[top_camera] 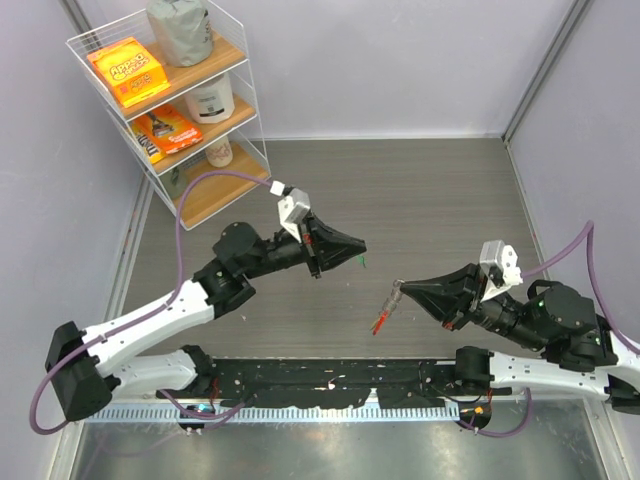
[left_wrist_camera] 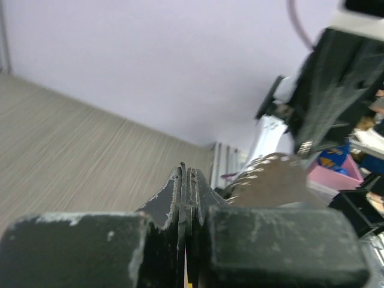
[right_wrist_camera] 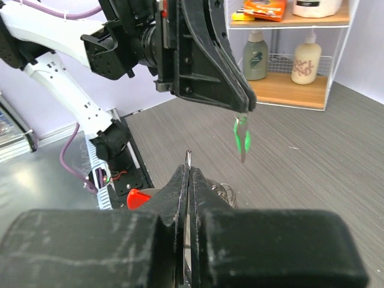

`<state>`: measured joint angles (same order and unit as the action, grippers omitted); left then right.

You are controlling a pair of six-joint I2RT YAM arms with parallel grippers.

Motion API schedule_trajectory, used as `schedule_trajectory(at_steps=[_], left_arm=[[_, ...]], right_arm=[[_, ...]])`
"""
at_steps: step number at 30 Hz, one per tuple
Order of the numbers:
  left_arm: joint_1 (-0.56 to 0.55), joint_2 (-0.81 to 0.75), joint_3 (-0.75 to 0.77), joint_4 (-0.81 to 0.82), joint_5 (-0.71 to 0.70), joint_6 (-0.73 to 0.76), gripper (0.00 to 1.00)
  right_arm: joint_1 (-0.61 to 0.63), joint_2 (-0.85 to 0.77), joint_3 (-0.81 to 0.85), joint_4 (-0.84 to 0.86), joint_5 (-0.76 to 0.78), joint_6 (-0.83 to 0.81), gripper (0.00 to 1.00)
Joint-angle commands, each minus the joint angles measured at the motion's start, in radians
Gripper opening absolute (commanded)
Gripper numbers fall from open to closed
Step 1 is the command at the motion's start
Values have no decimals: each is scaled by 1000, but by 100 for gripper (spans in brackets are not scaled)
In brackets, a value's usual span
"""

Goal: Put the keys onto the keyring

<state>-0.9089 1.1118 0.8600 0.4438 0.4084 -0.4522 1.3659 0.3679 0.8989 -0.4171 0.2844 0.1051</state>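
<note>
My left gripper [top_camera: 358, 249] is shut and held above the middle of the table, with the green key [top_camera: 362, 262] hanging from its tip. The right wrist view shows that tip [right_wrist_camera: 245, 108] and the green key [right_wrist_camera: 240, 139] dangling point down. A sliver of yellow [left_wrist_camera: 187, 277] shows between the left jaws; the yellow key hangs from the keyring. My right gripper [top_camera: 399, 288] is shut on the keyring's thin metal ring [right_wrist_camera: 188, 157]. The silvery chain [right_wrist_camera: 227, 192] and red loop [top_camera: 380, 322] hang below it. The two tips are a short gap apart.
A white wire shelf rack [top_camera: 255, 120] with boxes, a pouch and bottles stands at the back left; it also shows in the right wrist view [right_wrist_camera: 336, 66]. A black mounting rail [top_camera: 300, 385] runs along the near edge. Grey walls close in the table.
</note>
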Motion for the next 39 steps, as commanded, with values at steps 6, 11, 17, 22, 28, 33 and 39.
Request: schedule_trajectory(at_steps=[6,11,17,22,28,33,39], left_arm=[[-59,-136,-42,354,184,-132,0],[-90,-173,-39,391,291,-149,0],[-127,-196,-38,404,369,-128,0],[-156,-185,-18,406,409,-109,0],[-159,-173,-15,403,403,-98,0],[-160,-150,0,394,372,-97,0],[-160,-139,16,365,310,-60,0]], right_arm=[[-1,103,124,58,-166,4,5],[-1,144,164,61,-247,62,5],[-1,177,181,104,-301,165,5],[-1,193,170,152,-287,263,6],[-1,187,149,185,-225,286,5],[-1,178,124,208,-194,278,5],[-1,186,120,212,-156,285,5]])
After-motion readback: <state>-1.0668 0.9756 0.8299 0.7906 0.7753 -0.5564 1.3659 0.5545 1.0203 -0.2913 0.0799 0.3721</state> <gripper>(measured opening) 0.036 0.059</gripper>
